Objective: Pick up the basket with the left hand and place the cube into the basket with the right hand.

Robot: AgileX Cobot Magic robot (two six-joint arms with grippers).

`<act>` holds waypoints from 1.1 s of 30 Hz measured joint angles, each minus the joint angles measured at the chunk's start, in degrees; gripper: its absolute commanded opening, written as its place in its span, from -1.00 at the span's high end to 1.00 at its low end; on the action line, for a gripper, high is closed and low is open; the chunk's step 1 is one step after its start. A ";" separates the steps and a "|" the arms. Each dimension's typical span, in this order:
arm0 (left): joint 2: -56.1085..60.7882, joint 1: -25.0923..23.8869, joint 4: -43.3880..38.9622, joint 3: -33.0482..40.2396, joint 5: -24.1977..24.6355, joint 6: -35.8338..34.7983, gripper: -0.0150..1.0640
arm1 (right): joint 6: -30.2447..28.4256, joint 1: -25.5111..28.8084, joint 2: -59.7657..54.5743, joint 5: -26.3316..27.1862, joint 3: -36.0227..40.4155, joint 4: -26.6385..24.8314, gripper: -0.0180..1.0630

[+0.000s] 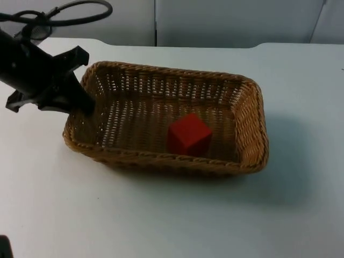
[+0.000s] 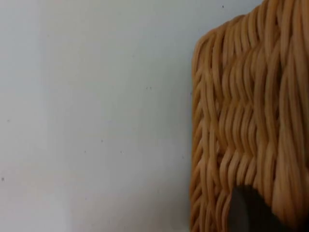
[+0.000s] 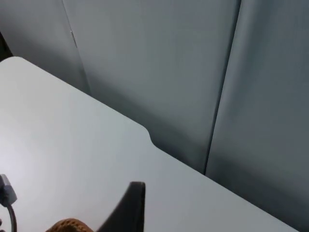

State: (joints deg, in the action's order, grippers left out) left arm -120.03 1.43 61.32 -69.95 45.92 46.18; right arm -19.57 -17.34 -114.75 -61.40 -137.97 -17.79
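Left gripper (image 1: 85, 105) clamping basket (image 1: 161, 75) rim, red cube (image 1: 188, 134) inside basket

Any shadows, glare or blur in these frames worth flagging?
Top view: basket throws a soft shadow onto the table; red cube sharp, no glare. Left wrist view: weave close and slightly soft by the left gripper. Right wrist view: even light, partition wall unglared.

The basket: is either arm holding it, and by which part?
The left pincer grips the basket by its short end wall; the red cube lies inside it.
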 measured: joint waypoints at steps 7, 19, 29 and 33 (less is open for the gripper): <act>-0.99 0.00 0.82 -0.92 -0.50 1.35 -0.44 | 0.00 0.00 0.00 0.00 0.00 0.00 -0.82; 2.10 0.00 -18.34 -14.40 -0.13 -12.30 0.09 | 3.85 0.00 0.94 -0.23 0.00 11.39 -0.79; 19.49 0.00 -39.66 -23.43 -0.02 -24.64 0.97 | 13.05 3.99 10.76 -7.31 -2.44 25.28 0.94; 31.58 0.00 -49.16 -22.15 1.52 -29.83 0.97 | 16.38 4.49 19.20 -7.91 -0.79 29.87 0.94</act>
State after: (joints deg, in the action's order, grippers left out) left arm -88.45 1.43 12.16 -92.10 47.44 16.35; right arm -3.18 -12.84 -95.55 -69.31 -138.77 12.08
